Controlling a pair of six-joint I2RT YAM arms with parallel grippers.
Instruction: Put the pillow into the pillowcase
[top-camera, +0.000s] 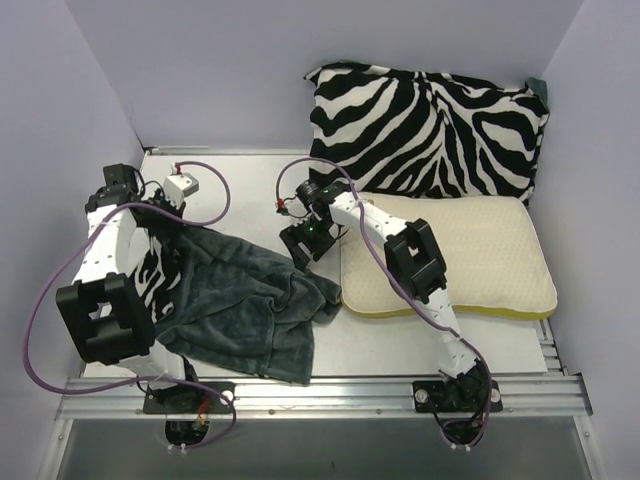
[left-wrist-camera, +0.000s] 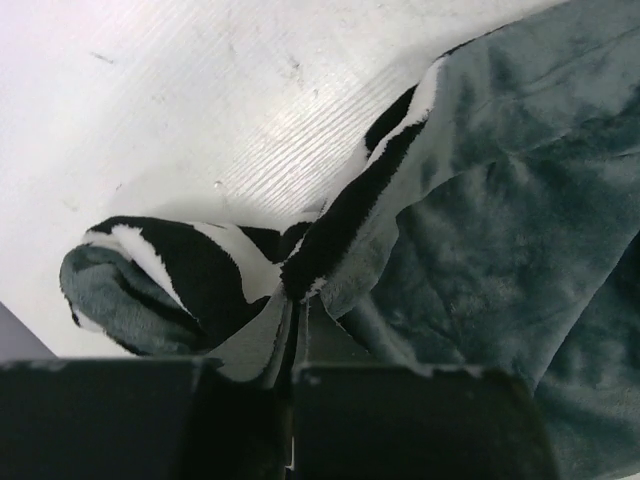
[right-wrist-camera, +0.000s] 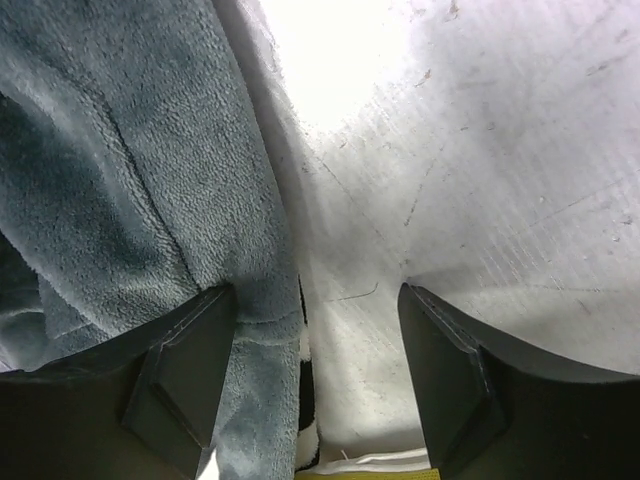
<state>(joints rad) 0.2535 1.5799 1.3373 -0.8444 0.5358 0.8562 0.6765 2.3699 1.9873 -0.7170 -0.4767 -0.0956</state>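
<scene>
The pillowcase (top-camera: 240, 300) lies crumpled at the left-centre, grey-teal plush up, with zebra print showing under my left arm. My left gripper (top-camera: 163, 228) is shut on its zebra-lined edge (left-wrist-camera: 330, 240), and the fabric is pinched between the jaws of that gripper (left-wrist-camera: 293, 340). The cream-yellow pillow (top-camera: 450, 262) lies flat at the right. My right gripper (top-camera: 303, 243) is open at the pillowcase's right corner, next to the pillow's left end. In the right wrist view the plush edge (right-wrist-camera: 250, 300) lies between the jaws of the gripper (right-wrist-camera: 315, 292), against the left finger. A strip of the pillow's yellow edge (right-wrist-camera: 370, 476) shows at the bottom.
A plump zebra cushion (top-camera: 430, 130) with a teal corner leans against the back wall behind the pillow. Walls close in at the left, back and right. A metal rail (top-camera: 320, 395) runs along the near table edge.
</scene>
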